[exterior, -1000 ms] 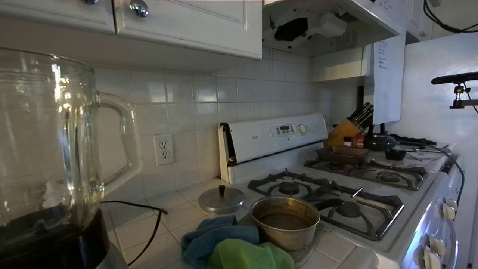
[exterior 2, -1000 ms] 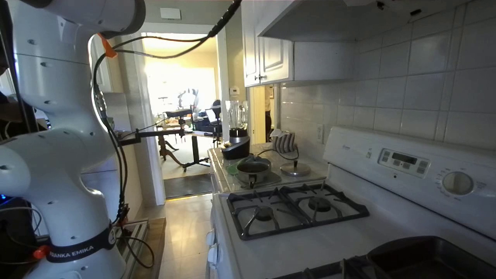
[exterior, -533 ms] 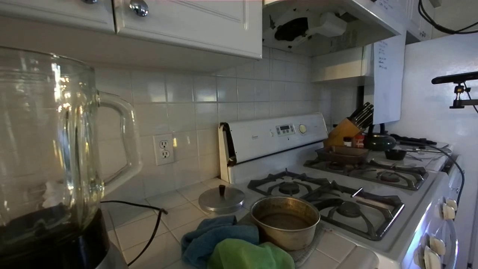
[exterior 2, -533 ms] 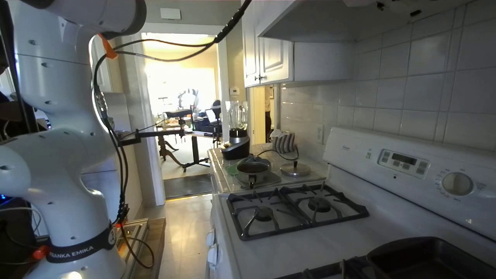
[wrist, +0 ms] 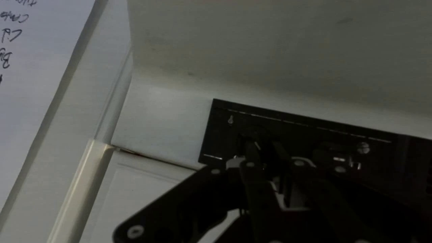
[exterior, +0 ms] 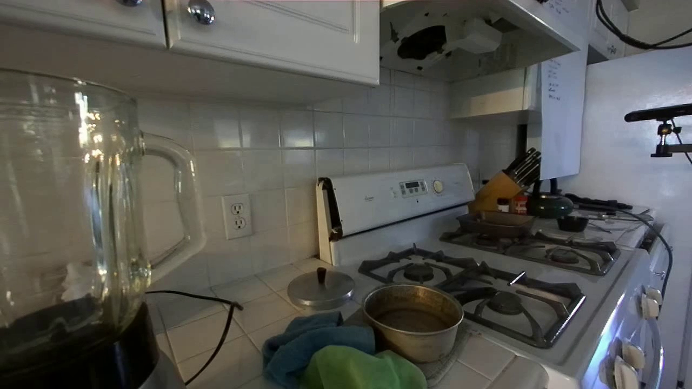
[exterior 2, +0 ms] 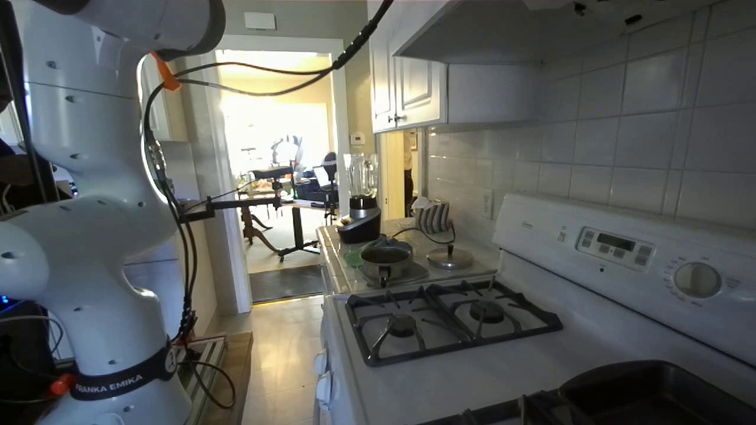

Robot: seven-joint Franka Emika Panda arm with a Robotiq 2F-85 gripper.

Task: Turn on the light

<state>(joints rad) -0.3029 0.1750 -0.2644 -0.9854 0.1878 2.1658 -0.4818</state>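
The light (exterior: 480, 36) — probably the pale box under the hood (exterior: 532, 38), with no glow showing — is fixed and likely fragile, so it is best left unheld. A control on the dark panel (wrist: 303, 130), too shadowed to make out, seems the thing to work: presumably small, stiff and perhaps greasy, calling for a gentle push or twist squarely over its middle. The gripper (wrist: 266, 145) stands narrow at the panel, its 2 jaws close together; whether anything is pinched cannot be told. A pale surface (wrist: 270, 47) crowds the panel's long edge, while the air between hood and stove (exterior 2: 508, 372) is open.
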